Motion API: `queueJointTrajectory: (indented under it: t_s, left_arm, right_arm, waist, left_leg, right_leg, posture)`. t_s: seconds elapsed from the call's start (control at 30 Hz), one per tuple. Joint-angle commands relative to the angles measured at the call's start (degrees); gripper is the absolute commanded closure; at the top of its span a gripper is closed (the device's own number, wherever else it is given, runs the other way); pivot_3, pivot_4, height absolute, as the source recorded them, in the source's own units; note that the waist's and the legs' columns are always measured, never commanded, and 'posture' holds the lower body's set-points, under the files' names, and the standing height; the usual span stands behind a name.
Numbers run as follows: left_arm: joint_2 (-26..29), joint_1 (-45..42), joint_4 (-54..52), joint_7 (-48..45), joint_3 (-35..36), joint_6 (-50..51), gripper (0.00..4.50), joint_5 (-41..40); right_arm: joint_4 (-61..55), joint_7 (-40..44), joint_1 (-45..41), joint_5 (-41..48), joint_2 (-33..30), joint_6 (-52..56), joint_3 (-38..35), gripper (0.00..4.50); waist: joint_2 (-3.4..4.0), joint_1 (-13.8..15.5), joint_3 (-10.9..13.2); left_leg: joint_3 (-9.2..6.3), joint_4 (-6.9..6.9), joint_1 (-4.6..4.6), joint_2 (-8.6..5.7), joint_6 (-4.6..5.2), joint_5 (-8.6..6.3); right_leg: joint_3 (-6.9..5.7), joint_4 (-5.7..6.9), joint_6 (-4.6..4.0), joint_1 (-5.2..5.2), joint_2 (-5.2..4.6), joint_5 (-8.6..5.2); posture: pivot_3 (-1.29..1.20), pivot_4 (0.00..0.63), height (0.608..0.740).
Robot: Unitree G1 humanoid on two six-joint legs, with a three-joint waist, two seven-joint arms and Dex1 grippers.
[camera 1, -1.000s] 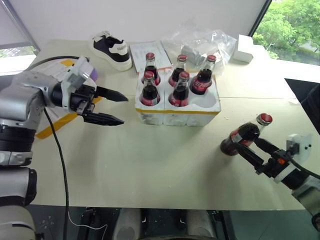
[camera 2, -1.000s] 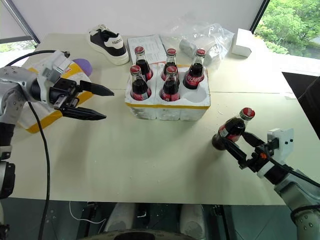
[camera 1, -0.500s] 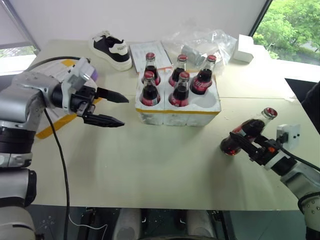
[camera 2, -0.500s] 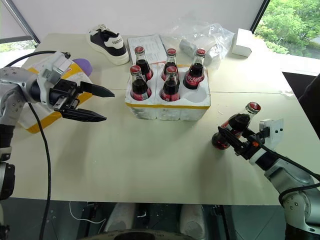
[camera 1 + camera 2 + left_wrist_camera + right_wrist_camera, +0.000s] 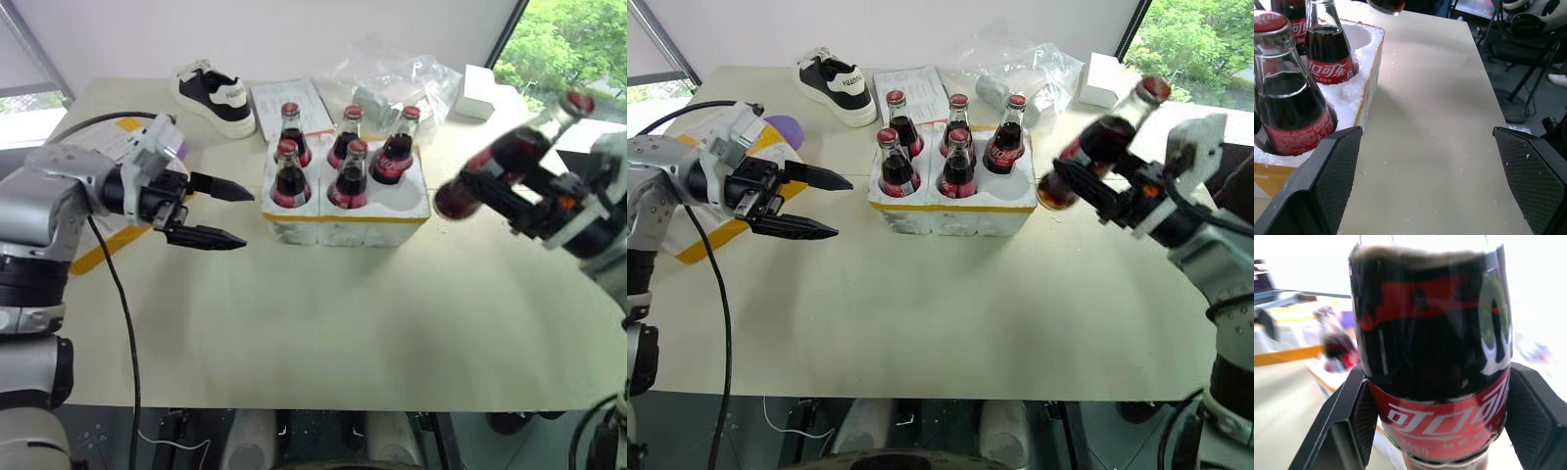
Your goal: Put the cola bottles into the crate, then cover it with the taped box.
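The crate [image 5: 955,201] sat mid-table with 5 bottles and its near right well empty. The right gripper [image 5: 1095,186] clenched bottle 6 [image 5: 1095,147] above the table, right of it, for lowering into that well. The left gripper [image 5: 818,204] hung released.

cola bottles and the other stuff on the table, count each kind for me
Small glass cola bottles with red caps: 6, five in the white foam crate, one in the right gripper
Black and white sneaker: 1
Small plain white box: 1
Crumpled clear plastic bag: 1
Total: 9
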Motion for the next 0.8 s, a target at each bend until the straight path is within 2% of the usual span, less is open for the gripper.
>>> queueJointTrajectory:
  t_s: [0.03, 0.13, 0.27, 0.57, 0.8]
  left_arm:
    - [0.5, -0.1, -1.7, 0.6, 2.5, 0.3, 0.0, -0.9]
    - [0.6, 0.5, -2.7, 1.3, 3.2, 0.7, 0.0, -1.2]
    - [0.8, 1.5, -3.9, 2.0, 4.1, 1.3, 0.0, -1.6]
    - [1.9, 3.1, -5.7, 3.1, 5.7, 2.5, 0.0, -2.3]
    - [1.9, 3.4, -5.9, 3.2, 6.0, 2.6, 0.0, -2.3]
  right_arm:
    - [2.2, 1.4, -6.2, -1.1, 0.4, -1.3, 4.1, 1.64]
    - [5.5, 3.3, -10.4, -4.6, 2.1, -3.1, 9.8, 1.64]
    - [10.8, 4.3, -13.4, -9.0, 4.1, -5.8, 13.0, 1.64]
    - [19.6, 4.7, -16.8, -14.6, 6.4, -8.1, 13.7, 1.64]
    - [20.3, 7.2, -14.5, -16.2, 6.6, -6.4, 15.7, 1.64]
  waist:
    - [0.0, 0.1, 0.0]
    - [-0.01, 0.2, 0.0]
    - [-0.01, 0.1, 0.0]
    - [-0.01, -0.1, 0.0]
    - [-0.01, 0.0, 0.0]
  left_leg:
    - [0.01, 0.01, -0.02, -0.01, 0.0, 0.0]
    - [0.01, 0.03, -0.04, -0.02, 0.01, 0.0]
    - [0.06, 0.03, -0.07, -0.03, 0.01, 0.0]
    - [0.18, 0.01, -0.07, -0.02, 0.0, 0.01]
    - [0.2, 0.01, -0.07, -0.01, 0.0, 0.01]
  right_leg:
    - [0.0, 0.0, 0.0, 0.0, -0.02, 0.0]
    - [-0.01, 0.0, 0.01, 0.0, -0.04, 0.01]
    - [-0.03, 0.02, 0.01, 0.0, -0.02, 0.01]
    - [-0.03, 0.03, 0.01, -0.01, -0.01, 0.01]
    - [-0.03, 0.03, 0.01, -0.01, -0.02, 0.01]
  posture:
    - [0.0, 0.15, 0.74]
    - [0.0, 0.15, 0.74]
    - [0.0, 0.15, 0.74]
    - [0.0, 0.15, 0.74]
    - [0.0, 0.15, 0.74]
